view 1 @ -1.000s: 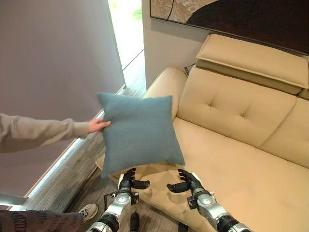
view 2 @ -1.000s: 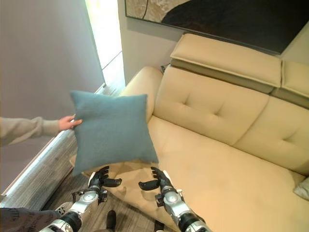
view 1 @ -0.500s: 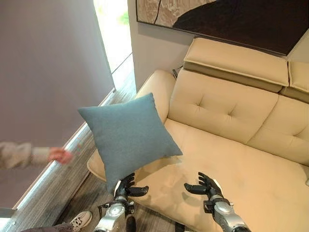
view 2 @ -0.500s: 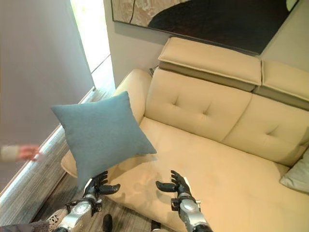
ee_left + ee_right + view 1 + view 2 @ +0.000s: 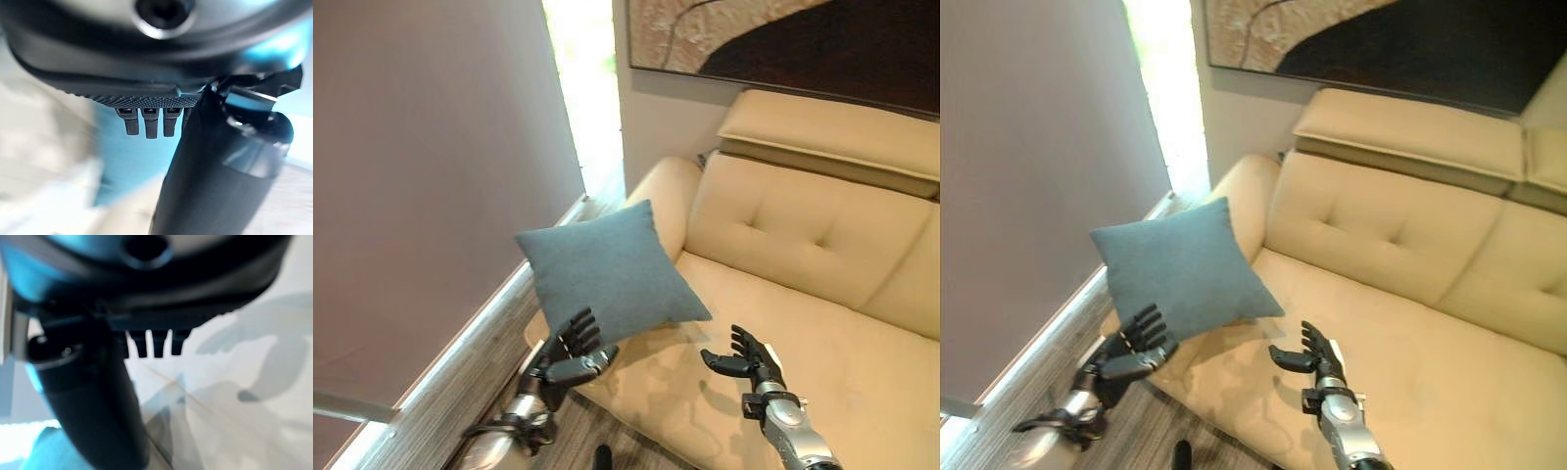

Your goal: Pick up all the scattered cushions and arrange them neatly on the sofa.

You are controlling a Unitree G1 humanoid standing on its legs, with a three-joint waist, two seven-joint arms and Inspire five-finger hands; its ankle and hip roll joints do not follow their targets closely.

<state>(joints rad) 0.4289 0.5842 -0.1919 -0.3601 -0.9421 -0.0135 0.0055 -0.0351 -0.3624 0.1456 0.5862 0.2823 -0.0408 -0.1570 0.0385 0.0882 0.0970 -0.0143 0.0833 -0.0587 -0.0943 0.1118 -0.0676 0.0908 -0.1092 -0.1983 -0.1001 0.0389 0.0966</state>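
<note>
A teal square cushion (image 5: 607, 271) rests on the left end of the beige sofa (image 5: 803, 245), close to the armrest (image 5: 661, 191). My left hand (image 5: 570, 354) is open by the cushion's lower left corner, fingers spread upward and near its edge; touching or apart, I cannot tell. My right hand (image 5: 741, 356) is open too, raised above the seat to the right of the cushion and apart from it. In the left wrist view the cushion (image 5: 124, 156) shows as a blue patch past the straight fingers (image 5: 149, 125).
A grey wall (image 5: 421, 196) stands on the left with a bright strip along its base (image 5: 460, 343). Striped grey floor (image 5: 499, 392) lies between wall and sofa. A dark framed picture (image 5: 783, 44) hangs above the sofa back. A bright window gap (image 5: 582, 78) is behind the armrest.
The person's arm that held the cushion has gone from view. The cushion has stayed at the sofa's left end. The camera has shifted, and my left hand has risen toward the cushion.
</note>
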